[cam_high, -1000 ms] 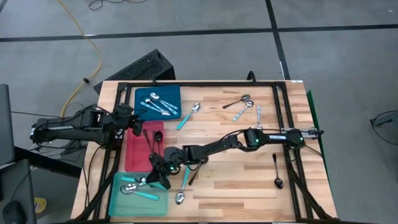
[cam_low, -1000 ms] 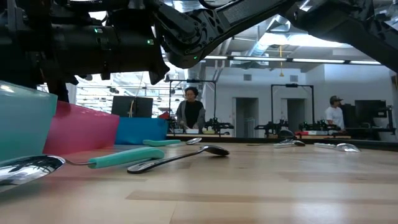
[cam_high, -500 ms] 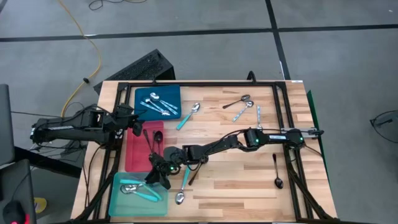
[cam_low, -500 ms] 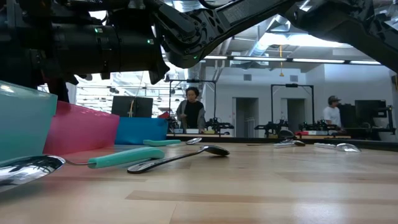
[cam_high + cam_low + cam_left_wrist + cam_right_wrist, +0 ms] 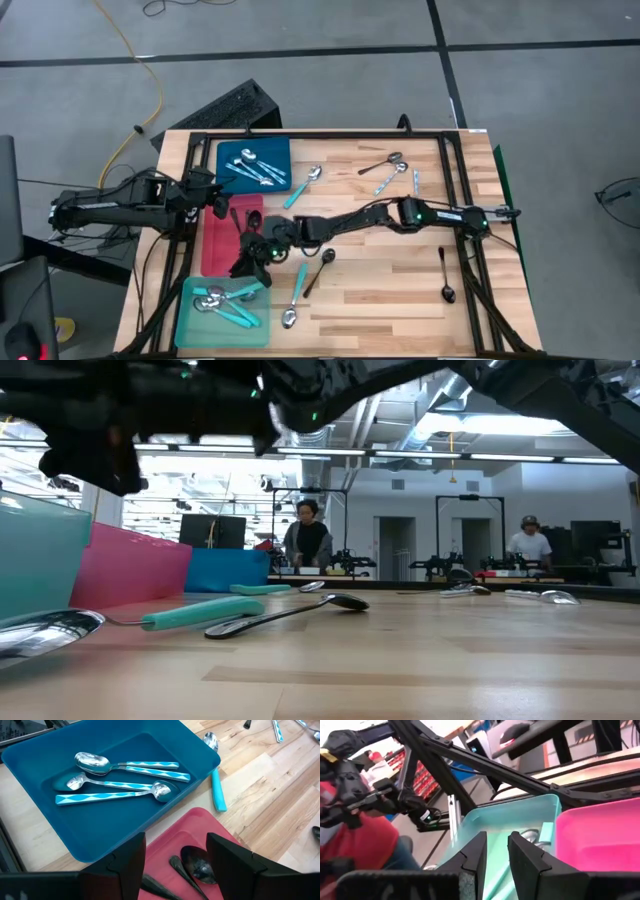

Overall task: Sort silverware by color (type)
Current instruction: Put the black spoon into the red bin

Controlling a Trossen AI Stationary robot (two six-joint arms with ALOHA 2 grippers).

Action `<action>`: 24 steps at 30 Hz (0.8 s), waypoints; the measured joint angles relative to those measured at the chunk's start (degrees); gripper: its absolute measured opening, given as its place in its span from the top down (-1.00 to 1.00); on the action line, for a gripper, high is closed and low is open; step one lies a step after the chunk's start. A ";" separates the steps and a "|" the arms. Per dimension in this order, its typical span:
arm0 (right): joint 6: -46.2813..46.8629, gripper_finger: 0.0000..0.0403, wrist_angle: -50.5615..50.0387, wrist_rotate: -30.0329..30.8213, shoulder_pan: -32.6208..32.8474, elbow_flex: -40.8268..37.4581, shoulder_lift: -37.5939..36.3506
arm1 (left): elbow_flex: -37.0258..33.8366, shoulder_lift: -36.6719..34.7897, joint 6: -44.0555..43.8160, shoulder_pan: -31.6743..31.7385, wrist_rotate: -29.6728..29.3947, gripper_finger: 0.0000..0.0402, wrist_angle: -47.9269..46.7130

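Three trays counted, stacked along the left side. Blue tray (image 5: 45, 760): four patterned-handle spoons (image 5: 125, 770), just ahead of the left gripper (image 5: 175, 865), fingers apart, empty, above the red tray (image 5: 200, 820). Red tray: three black spoons (image 5: 197, 867) under those fingers. Teal tray (image 5: 190, 325): about three turquoise-handled spoons (image 5: 228, 298), just beside the right gripper (image 5: 248, 262), fingers slightly apart, empty, over the red/teal tray border. Loose on table (image 5: 380, 300): turquoise spoon (image 5: 295, 296) and black spoon (image 5: 318, 268) just right of the right gripper; turquoise spoon (image 5: 302, 186), three spoons (image 5: 392, 170) and a black spoon (image 5: 444, 275) well apart from it.
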 joint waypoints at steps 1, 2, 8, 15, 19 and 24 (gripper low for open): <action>-0.01 0.49 -1.72 -1.09 -0.57 0.00 -0.96 | 0.00 0.00 0.00 0.00 -0.02 0.03 0.00; -0.01 0.49 -4.17 -2.25 -1.20 0.04 -2.20 | 0.00 -0.02 -0.02 0.00 -0.02 0.03 0.02; -4.32 0.49 -27.84 -6.63 -4.39 0.00 -9.15 | 0.00 -0.01 -0.27 0.00 -0.06 0.03 0.01; -14.38 0.49 -57.00 0.76 -6.39 0.14 -17.39 | 0.00 0.00 -1.83 0.02 -1.67 0.03 0.04; -17.75 0.49 -68.24 7.38 -6.39 0.06 -19.73 | 0.01 -0.01 -3.25 0.02 -2.16 0.03 0.03; -19.37 0.49 -77.98 9.56 -4.60 0.07 -20.52 | 0.02 -0.02 -3.39 0.02 -1.53 0.03 0.04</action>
